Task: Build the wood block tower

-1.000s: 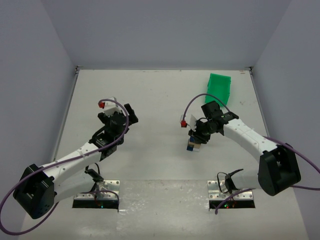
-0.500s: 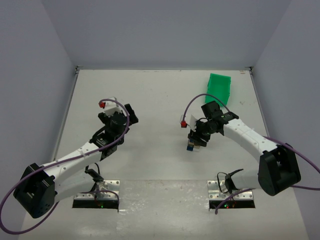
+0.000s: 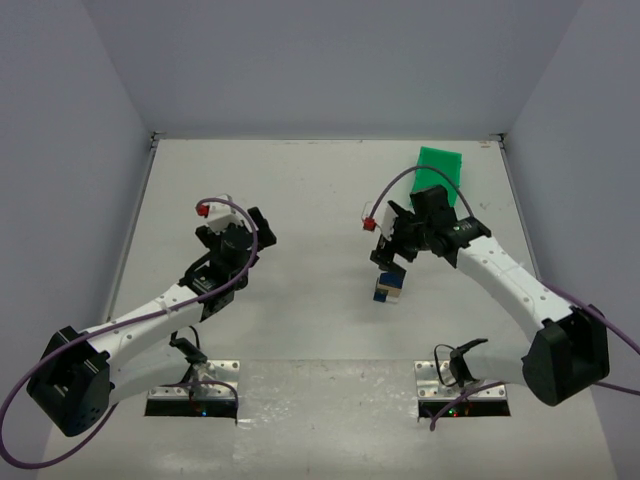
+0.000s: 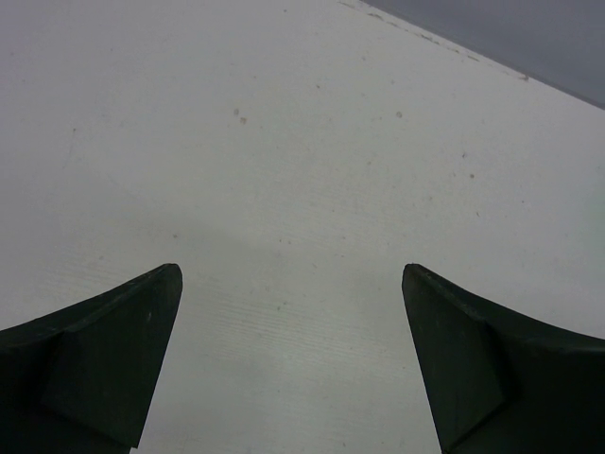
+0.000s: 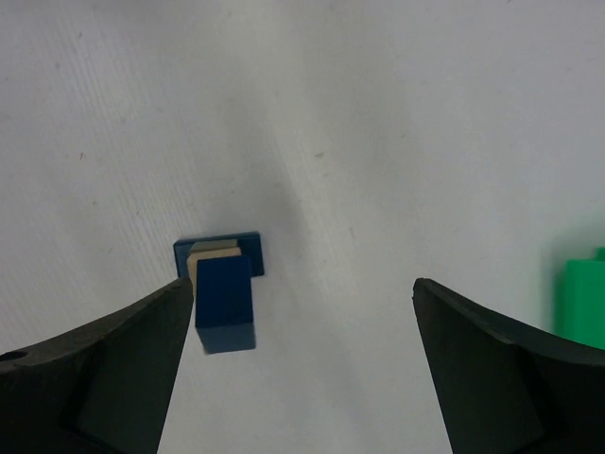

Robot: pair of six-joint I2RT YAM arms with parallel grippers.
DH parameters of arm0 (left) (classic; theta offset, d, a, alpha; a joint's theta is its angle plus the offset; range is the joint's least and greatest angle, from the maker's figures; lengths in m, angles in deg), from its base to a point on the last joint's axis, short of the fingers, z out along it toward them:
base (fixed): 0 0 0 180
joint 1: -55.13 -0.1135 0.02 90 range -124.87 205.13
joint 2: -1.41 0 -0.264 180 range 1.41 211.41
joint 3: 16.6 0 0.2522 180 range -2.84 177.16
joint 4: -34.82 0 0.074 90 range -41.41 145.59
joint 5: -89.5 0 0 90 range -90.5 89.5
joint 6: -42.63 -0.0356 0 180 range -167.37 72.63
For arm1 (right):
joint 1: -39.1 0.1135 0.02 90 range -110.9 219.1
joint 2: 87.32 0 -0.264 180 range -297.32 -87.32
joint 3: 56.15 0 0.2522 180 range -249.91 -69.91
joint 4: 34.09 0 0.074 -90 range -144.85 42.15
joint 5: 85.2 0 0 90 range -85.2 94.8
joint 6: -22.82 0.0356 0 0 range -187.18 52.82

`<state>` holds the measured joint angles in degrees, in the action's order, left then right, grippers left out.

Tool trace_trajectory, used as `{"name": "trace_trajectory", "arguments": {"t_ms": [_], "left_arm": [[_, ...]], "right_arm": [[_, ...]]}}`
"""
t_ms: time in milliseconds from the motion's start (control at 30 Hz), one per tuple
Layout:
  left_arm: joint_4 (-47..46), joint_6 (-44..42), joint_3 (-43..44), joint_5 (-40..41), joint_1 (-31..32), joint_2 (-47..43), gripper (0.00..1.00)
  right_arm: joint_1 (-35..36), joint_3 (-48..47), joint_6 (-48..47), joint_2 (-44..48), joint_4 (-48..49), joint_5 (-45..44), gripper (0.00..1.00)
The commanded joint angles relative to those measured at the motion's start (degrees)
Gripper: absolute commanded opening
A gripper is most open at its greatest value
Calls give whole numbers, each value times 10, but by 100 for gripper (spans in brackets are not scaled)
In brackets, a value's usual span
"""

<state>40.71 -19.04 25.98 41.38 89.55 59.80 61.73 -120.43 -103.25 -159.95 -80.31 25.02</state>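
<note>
- Two arms show in the top view. Your right gripper (image 3: 391,257) hangs just behind the wood block tower (image 3: 386,288). The tower stands on the table (image 3: 300,180), right of centre and well apart from the green bin (image 3: 438,168) at the far edge.
- Your left gripper (image 3: 253,226) sits over the table's left side, far from the tower.
- From the left wrist, you see its fingers spread wide with nothing between them and only table surface below.
- From the right wrist, the fingers are also spread and empty. The tower stands free in the lower left, just beside the finger on the view's left, and you cannot tell whether they touch. It shows a flat dark blue piece at the bottom, a tan block above it and a dark blue piece on top. The bin peeks in at the right edge.
- Progress, as a judgement: the stack looks placed, neither hand holds a block and no loose block is in view. The build therefore seems finished or nearly so. You cannot see whether the bin holds more. What is left is probably to clear the right arm without nudging the tower.
</note>
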Motion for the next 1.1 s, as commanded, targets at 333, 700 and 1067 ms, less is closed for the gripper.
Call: {"name": "trace_trajectory", "arguments": {"t_ms": [333,700,1067], "left_arm": [[-26,22,59,105,35,49,100],[-69,11,-15,102,37,-18,100],[-88,27,-62,71,37,-75,100]], "right_arm": [[-1,-249,356,-81,297,-337,99],[-65,-37,653,7,202,-417,99],[-74,231,750,181,195,-458,99]]}}
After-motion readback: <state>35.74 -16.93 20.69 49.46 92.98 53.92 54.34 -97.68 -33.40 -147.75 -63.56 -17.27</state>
